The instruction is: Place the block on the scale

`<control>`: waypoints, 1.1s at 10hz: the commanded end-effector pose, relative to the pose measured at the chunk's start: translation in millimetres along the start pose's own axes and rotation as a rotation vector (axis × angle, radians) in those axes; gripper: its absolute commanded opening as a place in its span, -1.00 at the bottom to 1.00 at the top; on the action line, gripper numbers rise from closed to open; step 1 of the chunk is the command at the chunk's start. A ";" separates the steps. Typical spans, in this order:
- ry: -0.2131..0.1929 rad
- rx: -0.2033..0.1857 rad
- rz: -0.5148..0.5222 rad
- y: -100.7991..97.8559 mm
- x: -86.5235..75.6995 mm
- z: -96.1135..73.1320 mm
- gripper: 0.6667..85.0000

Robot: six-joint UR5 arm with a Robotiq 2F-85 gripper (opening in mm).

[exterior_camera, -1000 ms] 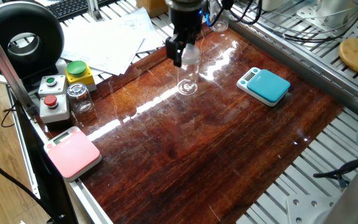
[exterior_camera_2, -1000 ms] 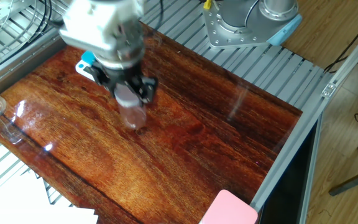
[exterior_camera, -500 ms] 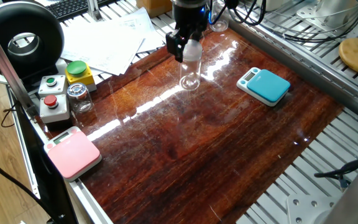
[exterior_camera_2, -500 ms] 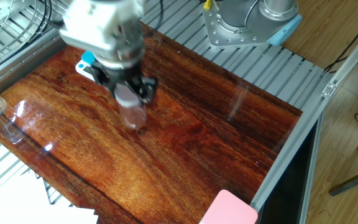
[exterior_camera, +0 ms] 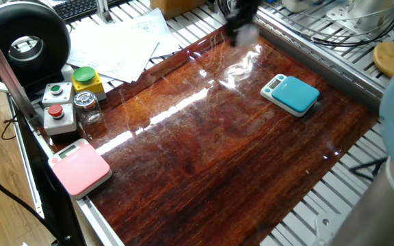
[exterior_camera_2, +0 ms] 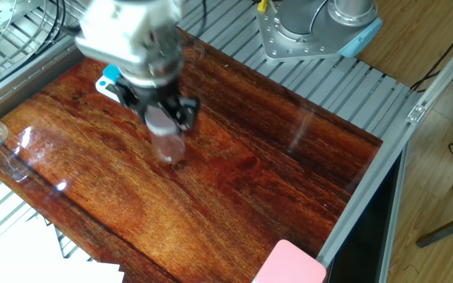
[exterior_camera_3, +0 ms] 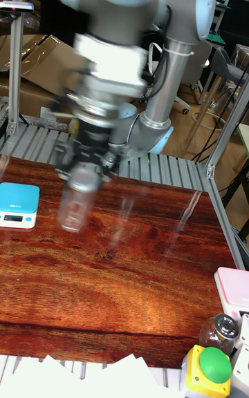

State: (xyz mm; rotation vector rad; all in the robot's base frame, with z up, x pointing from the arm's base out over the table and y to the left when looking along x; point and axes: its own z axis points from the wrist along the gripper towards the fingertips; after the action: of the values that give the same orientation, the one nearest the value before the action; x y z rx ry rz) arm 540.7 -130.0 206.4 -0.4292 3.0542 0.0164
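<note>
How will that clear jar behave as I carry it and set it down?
Probably light: the jar looks see-through and empty. Gripped only near its top by the gripper, it could swing or slip. Tall and narrow, it may tip on the scale.
</note>
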 end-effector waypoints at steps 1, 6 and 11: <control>-0.045 -0.031 -0.047 -43.1 35.4 -3.1 -0.68; 0.067 0.031 0.109 -58.6 64.8 -3.4 -0.83; 0.002 -0.033 0.053 -94.3 99.4 8.3 -0.75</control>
State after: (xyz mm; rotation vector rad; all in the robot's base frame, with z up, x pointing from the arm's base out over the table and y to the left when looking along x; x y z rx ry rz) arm 483.9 -228.4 198.5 -0.3537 3.1000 0.0243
